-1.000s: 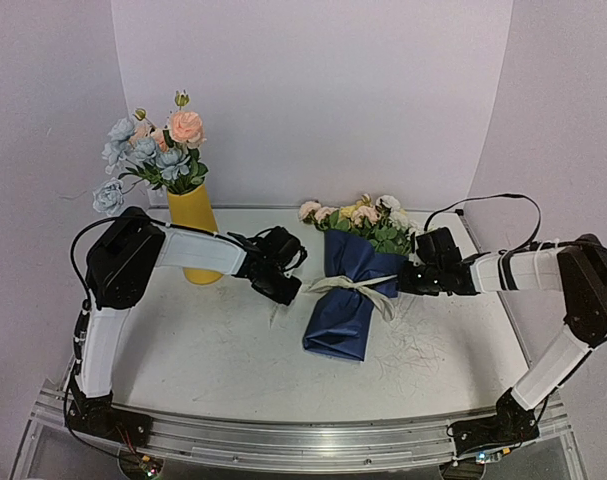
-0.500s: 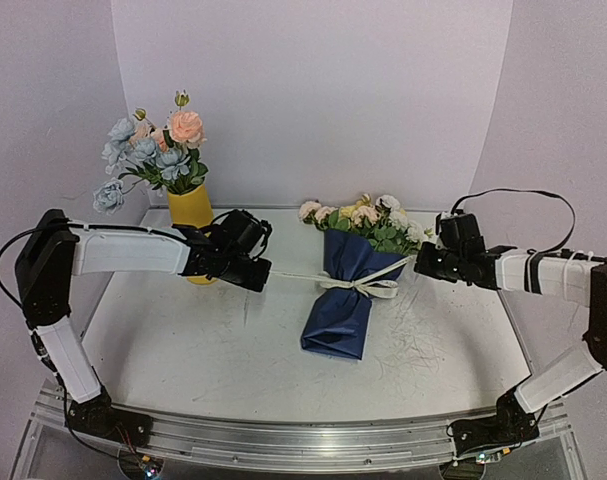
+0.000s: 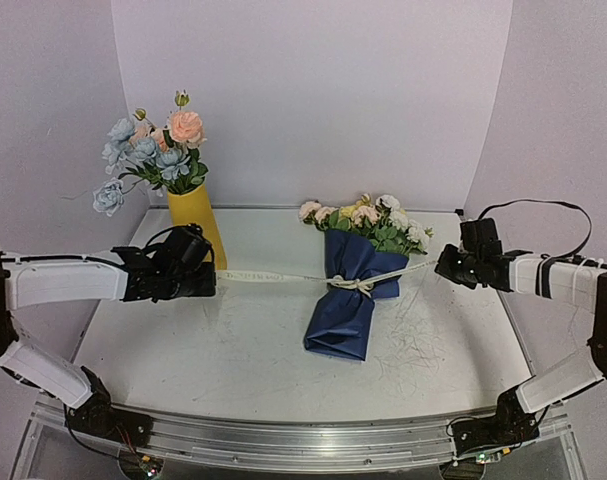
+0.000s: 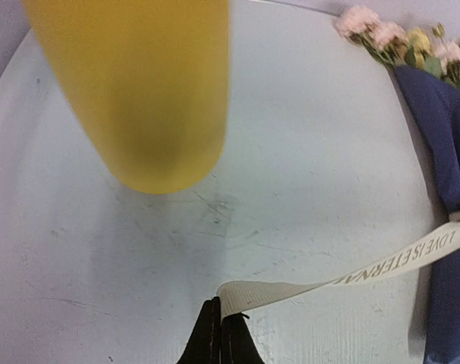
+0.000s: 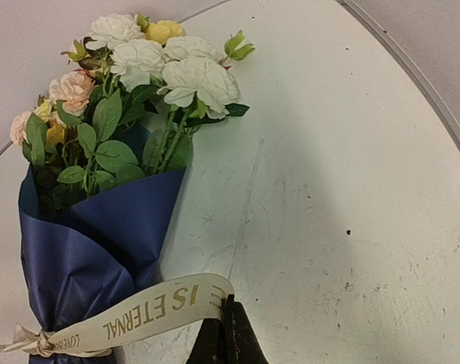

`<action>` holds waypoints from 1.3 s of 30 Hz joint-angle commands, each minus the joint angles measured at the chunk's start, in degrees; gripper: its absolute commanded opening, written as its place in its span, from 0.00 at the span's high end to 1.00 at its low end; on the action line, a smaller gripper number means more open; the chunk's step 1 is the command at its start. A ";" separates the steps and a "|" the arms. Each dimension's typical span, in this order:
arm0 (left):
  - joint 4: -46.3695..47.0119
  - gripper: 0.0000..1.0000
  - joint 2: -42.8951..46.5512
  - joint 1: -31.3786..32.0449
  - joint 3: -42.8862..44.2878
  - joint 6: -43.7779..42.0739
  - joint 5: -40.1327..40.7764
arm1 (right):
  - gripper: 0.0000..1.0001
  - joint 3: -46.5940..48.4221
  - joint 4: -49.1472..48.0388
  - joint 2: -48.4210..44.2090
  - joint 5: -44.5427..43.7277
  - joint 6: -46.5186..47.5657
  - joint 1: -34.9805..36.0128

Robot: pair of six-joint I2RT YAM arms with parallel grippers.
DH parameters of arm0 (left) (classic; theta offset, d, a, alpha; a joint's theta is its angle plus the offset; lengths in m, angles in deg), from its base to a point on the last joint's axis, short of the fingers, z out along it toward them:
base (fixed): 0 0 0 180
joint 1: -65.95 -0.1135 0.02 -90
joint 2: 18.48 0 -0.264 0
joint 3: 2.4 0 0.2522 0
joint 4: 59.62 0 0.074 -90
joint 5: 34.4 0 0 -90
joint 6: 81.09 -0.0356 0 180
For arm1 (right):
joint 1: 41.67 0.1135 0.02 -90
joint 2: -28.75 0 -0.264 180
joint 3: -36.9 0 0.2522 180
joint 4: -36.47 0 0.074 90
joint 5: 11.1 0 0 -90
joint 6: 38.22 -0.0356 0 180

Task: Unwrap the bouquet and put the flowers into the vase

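Bouquet (image 3: 347, 300) lies on its side near the middle of the table (image 3: 243, 370). The narrow end of its blue paper (image 3: 341, 325) wrap points toward the near edge, and the flowers (image 3: 368, 218), white, yellow and pale pink roses among green leaves, spill out at the far end. A cream ribbon (image 3: 278, 275) with gold lettering is knotted around the waist of the wrap, and its two tails run out taut, one long and low over the tabletop to the left, the other shorter and rising to the right. The left gripper (image 3: 213, 276) has the end of the long tail; in the left wrist view its dark fingertips (image 4: 209, 340) are pressed fully together with the ribbon's end pinched between them. The right gripper (image 3: 439, 264) has the other tail in the same way, fingertips (image 5: 239, 343) closed tight on the folded ribbon end just beside the bouquet's right flank. Both arms reach out wide to their own sides of the table. The yellow vase (image 3: 196, 222) stands upright at the far left, just behind the left gripper and well apart from the bouquet, holding pale blue and peach blooms (image 3: 155, 150).
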 commanded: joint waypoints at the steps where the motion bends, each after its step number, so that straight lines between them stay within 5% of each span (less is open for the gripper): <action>1: 0.47 1.00 7.24 -6.26 -5.58 7.18 4.15 | 1.00 -1.31 0.27 -2.21 -2.19 -2.49 -2.63; 7: 0.61 1.00 13.32 -15.30 -11.37 11.75 1.21 | 1.00 -3.46 0.77 -2.57 -1.33 -6.02 -8.72; 26: -2.41 1.00 22.03 -20.59 -15.66 18.31 6.81 | 1.00 -6.62 2.88 -9.61 -9.65 -13.63 -14.98; 27: -2.23 0.98 22.10 -20.60 -15.16 16.37 5.29 | 0.96 -6.55 2.89 -9.91 -8.97 -13.31 -14.98; 28: -1.13 0.94 22.15 -20.51 -14.85 13.55 3.31 | 0.78 -6.31 2.89 -10.24 -8.02 -12.22 -15.00; 29: 2.01 0.87 22.33 -20.49 -14.88 8.41 -2.49 | 0.50 -5.90 2.08 -10.81 -5.89 -9.52 -14.98; 30: 6.62 0.81 22.57 -20.50 -15.39 2.73 -10.66 | 0.46 -5.90 1.13 -11.72 -2.61 -6.48 -14.98; 32: 14.80 0.52 22.99 -20.22 -16.54 -2.18 -27.40 | 0.33 -7.08 -3.87 -14.71 6.40 -0.39 -15.03; 35: 17.25 0.34 21.21 -15.68 -14.47 -6.68 -31.90 | 0.34 -6.92 -6.26 -17.73 15.15 3.59 -12.53; 39: 17.57 0.30 14.99 -5.74 -9.23 -9.82 -29.11 | 0.46 -3.88 -3.83 -14.00 17.35 5.10 -3.72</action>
